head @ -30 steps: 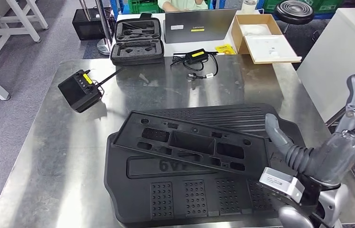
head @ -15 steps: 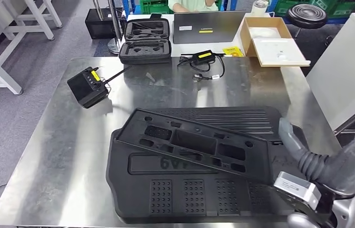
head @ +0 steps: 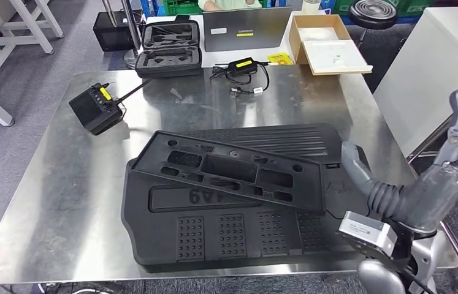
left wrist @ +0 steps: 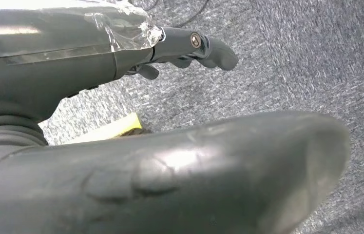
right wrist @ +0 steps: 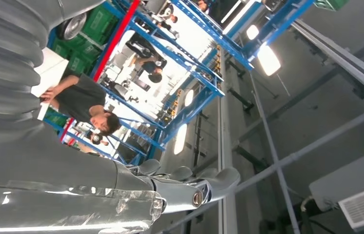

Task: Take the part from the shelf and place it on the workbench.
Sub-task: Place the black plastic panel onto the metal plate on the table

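A large flat black plastic part lies on the steel workbench, near its front edge. A narrower black panel with rectangular cut-outs rests slantwise across it. My right hand is raised off the bench's front right corner, beside the parts and not touching them. Its fingers point up, its thumb is spread and it holds nothing. The right wrist view has the same right hand stretched out toward a ceiling. My left hand hangs over grey carpet with its fingers straight and nothing in it.
At the bench's far left sits a black box with yellow labels and an antenna. Behind it are an open black case, a laptop, a charger cable and a cardboard box. A white cabinet stands at the right.
The whole picture has shifted, so the camera moved. My right hand's fingers, cut off at the edge half a second ago, stand in view again. The parts lie as before.
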Motion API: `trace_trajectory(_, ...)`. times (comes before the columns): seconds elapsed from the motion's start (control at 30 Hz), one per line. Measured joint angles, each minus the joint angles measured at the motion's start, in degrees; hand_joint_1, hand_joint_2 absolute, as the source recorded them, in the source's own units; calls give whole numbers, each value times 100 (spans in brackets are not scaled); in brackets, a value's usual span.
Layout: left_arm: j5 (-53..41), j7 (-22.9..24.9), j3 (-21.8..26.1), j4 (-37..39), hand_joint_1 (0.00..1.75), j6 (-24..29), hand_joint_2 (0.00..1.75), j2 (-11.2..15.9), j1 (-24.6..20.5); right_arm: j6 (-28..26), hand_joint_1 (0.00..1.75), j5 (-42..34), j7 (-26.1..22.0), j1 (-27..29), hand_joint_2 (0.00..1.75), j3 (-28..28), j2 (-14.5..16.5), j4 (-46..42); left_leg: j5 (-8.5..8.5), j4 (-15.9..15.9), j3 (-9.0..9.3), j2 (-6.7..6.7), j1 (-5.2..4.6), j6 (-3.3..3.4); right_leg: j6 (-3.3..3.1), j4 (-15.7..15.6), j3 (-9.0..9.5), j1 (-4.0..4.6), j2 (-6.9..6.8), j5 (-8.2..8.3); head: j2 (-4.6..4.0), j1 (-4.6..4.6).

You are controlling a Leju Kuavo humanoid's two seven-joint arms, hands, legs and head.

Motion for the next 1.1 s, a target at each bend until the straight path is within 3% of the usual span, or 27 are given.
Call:
trace_trajectory(0.07, 1, 1, 12, 1, 0, 1, 0, -2, 0, -1, 0, -4, -17, -5, 175, 0, 11, 16, 97, -74, -37, 13, 3, 32, 76, -9, -12, -13, -4, 32, 0, -25)
trace_trajectory(0.1, 2, 1, 20, 2, 0, 1, 0, -3, -3, -1, 0, -4, -25, -7, 175, 0, 15, 22, 161, -113, -70, 25, 19, 65, 107, 45, -42, -12, -2, -52, 0, -26)
trace_trajectory(0.17, 0, 1, 31, 2, 0, 2, 0, -7, -7, -3, 0, -4, -31, -11, 175, 0, 21, 34, 293, -165, -182, 52, 48, 121, 151, 458, -184, -19, 1, -499, 0, 6)
trace_trajectory(0.23, -2, 1, 32, 2, 0, 3, 0, -16, 0, -4, 0, -7, -31, -15, 175, 0, 28, 49, 389, -150, -337, 62, 46, 141, 187, 1127, -351, -22, 0, -974, 0, 40)
trace_trajectory(0.27, -2, 1, 32, 2, 0, 3, 0, -21, 3, -3, 0, -13, -30, -14, 175, 0, 32, 58, 435, -133, -418, 67, 45, 136, 203, 1361, -362, -25, -1, -1046, 0, 51)
trace_trajectory(0.3, -2, 1, 32, 2, 0, 3, 0, -26, 5, -4, 0, -23, -29, -15, 175, 0, 36, 68, 477, -106, -500, 71, 47, 127, 214, 1427, -289, -28, -2, -996, 0, 63)
trace_trajectory(0.37, -2, 1, 32, 2, 0, 3, 0, -34, 5, -4, 0, -43, -24, -24, 175, 0, 39, 84, 536, -25, -651, 73, 54, 100, 223, 953, 150, -41, -7, -697, 0, 94)
trace_trajectory(0.43, -1, 1, 33, 3, 0, 3, 0, -40, 2, -5, 0, -50, -19, -43, 175, 0, 41, 94, 571, 77, -769, 73, 45, 57, 204, 203, 642, -34, -11, -613, 0, 130)
trace_trajectory(0.47, 0, 1, 34, 3, 0, 3, 0, -42, 3, -5, 0, -54, -17, -52, 175, 0, 43, 98, 592, 115, -803, 73, 38, 27, 184, -28, 766, -23, -10, -641, 0, 143)
trace_trajectory(0.53, 4, 1, 34, 4, 0, 3, 0, -45, 6, -7, 0, -73, -17, -58, 175, 0, 48, 108, 655, 139, -834, 70, 30, -41, 107, -146, 779, 2, 1, -652, 0, 146)
trace_trajectory(0.6, 9, 1, 34, 8, 0, 5, 0, -46, 12, -7, 0, -117, -39, -69, 87, 0, 58, 119, 587, 215, -880, 45, 41, -118, -3, -170, 716, -18, -13, -566, 0, 130)
trace_trajectory(0.67, 10, 1, 34, 13, 0, 9, 0, -46, 18, -6, 0, -181, -94, -81, 0, 0, 81, 125, 175, 620, -1033, 17, 65, -190, -99, -189, 611, -40, -28, -457, 0, 72)
trace_trajectory(0.73, 9, 1, 34, 13, 0, 9, 0, -47, 21, -6, 0, -236, -139, -81, 0, 0, 107, 127, -322, 1314, -1229, 12, 94, -238, -133, -184, 472, -37, -28, -354, 0, 5)
trace_trajectory(0.77, 9, 1, 34, 14, 0, 9, 0, -47, 22, -6, 0, -252, -147, -79, 0, 0, 117, 128, -433, 1586, -1265, 12, 110, -251, -131, -178, 400, -36, -28, -302, 0, -13)
trace_trajectory(0.8, 9, 1, 34, 14, 0, 9, 0, -47, 23, -7, 0, -264, -150, -76, 0, 0, 126, 129, -420, 1697, -1214, 12, 122, -256, -121, -173, 330, -36, -27, -252, 0, -27)
trace_trajectory(0.83, 9, 1, 34, 15, 0, 9, 0, -47, 22, -7, 0, -273, -151, -73, 0, 0, 134, 131, -301, 1592, -1058, 12, 132, -254, -106, -166, 266, -38, -25, -204, 0, -37)
trace_trajectory(0.9, 9, 1, 34, 16, 0, 9, 0, -47, 18, -7, 0, -284, -153, -71, 0, 0, 150, 131, -23, 835, -482, 1, 144, -226, -63, -153, 168, -43, -21, -120, 0, -52)
trace_trajectory(0.97, 9, -2, 34, 16, 0, 9, 0, -48, 13, -7, 0, -286, -154, -75, 0, 0, 160, 131, 50, 70, -10, -22, 129, -185, -4, -144, 122, -35, -19, -47, 0, -52)
trace_trajectory(1.03, 10, -5, 34, 17, 0, 8, 0, -49, 17, -7, 0, -291, -149, -75, 0, 0, 165, 131, 50, -152, 77, -33, 97, -135, 79, -154, 111, -33, -19, 31, 0, -48)
trace_trajectory(1.1, 10, -6, 34, 18, 0, 7, 0, -53, 22, -7, 0, -309, -144, -63, 0, -1, 169, 131, 136, -167, -12, -6, 105, -47, 159, -122, 76, -48, -13, 11, 0, -50)
